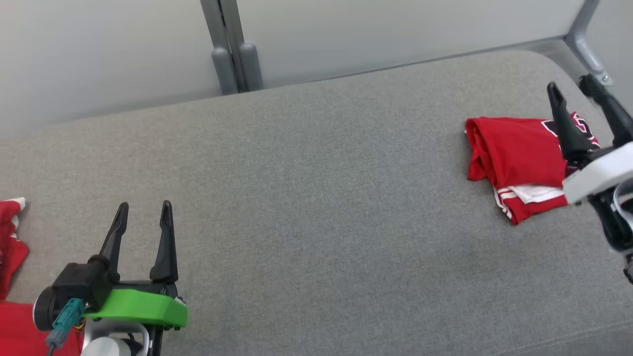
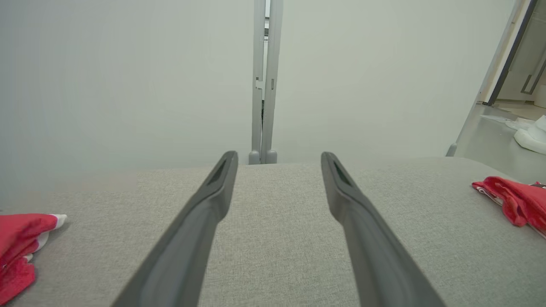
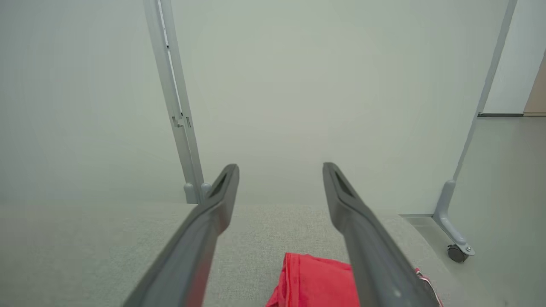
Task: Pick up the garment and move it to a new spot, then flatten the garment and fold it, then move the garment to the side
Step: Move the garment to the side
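Toward the right end of the grey fabric-covered counter [image 1: 316, 198], the red garment [image 1: 514, 153] is seen lying folded into a compact bundle, with white-striped trim exposed along its near edge. The right gripper [image 1: 568, 83] is held over the garment's right part, its two dark fingers spread wide apart and nothing caught between them. From the right wrist view, the garment [image 3: 313, 281] is seen below and between the fingers of that gripper [image 3: 279, 166], partly covered by the right one. The left gripper [image 1: 144, 204] is held above bare counter near the lower left, its fingers likewise parted and empty, well apart from the garment. Other red cloth [image 1: 10, 237] is seen at the counter's left edge. A grey divider post [image 1: 232, 49] is seen behind the counter against a pale partition.
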Tool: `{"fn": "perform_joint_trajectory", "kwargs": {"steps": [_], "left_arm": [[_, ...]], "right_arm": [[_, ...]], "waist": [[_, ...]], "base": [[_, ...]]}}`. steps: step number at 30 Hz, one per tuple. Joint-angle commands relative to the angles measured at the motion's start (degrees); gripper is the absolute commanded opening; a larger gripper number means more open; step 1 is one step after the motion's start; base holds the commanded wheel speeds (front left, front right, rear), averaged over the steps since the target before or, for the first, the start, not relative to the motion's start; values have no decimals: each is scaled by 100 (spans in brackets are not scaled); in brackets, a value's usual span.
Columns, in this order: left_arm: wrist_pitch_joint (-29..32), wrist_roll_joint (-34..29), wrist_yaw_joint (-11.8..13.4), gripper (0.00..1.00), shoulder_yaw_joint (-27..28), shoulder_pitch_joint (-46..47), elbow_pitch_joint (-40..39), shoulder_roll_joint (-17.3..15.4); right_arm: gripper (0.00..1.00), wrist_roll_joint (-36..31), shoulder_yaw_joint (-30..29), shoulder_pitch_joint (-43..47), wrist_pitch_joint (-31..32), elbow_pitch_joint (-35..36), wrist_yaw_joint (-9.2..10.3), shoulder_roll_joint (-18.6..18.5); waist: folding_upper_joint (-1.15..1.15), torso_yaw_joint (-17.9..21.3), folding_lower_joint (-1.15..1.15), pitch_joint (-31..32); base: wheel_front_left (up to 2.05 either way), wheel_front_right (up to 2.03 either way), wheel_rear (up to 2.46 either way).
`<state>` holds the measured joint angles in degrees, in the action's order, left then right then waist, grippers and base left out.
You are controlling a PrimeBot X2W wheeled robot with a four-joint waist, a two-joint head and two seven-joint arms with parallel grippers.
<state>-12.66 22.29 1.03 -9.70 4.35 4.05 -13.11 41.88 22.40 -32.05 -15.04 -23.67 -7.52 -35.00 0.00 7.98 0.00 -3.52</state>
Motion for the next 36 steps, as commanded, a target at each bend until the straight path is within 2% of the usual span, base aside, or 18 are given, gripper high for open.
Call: {"fn": "perform_joint_trajectory", "kwargs": {"steps": [1,7,15,24,36], "left_arm": [[-26,72,28,100,35,-138,16,-27],[-119,147,-6,100,75,-438,146,43],[-232,98,-56,100,96,-727,382,198],[-257,-93,-177,100,198,-791,492,434],[-254,-338,-360,100,411,-737,535,604]], "right_arm": [[100,-80,-140,303,-16,154,7,69],[100,-437,-512,1544,-15,1034,7,375],[100,-972,-1152,2712,-15,1430,6,988],[100,-1317,-1470,3238,-15,1688,6,1467],[100,-1386,-1368,3245,-16,1692,6,1502]], "waist": [[0,-273,0,476],[0,-393,0,574],[0,-546,0,644],[0,-658,0,685],[0,-677,0,686]], "base": [[0,0,0],[0,0,0],[0,0,0],[0,0,0],[0,0,0]]}}
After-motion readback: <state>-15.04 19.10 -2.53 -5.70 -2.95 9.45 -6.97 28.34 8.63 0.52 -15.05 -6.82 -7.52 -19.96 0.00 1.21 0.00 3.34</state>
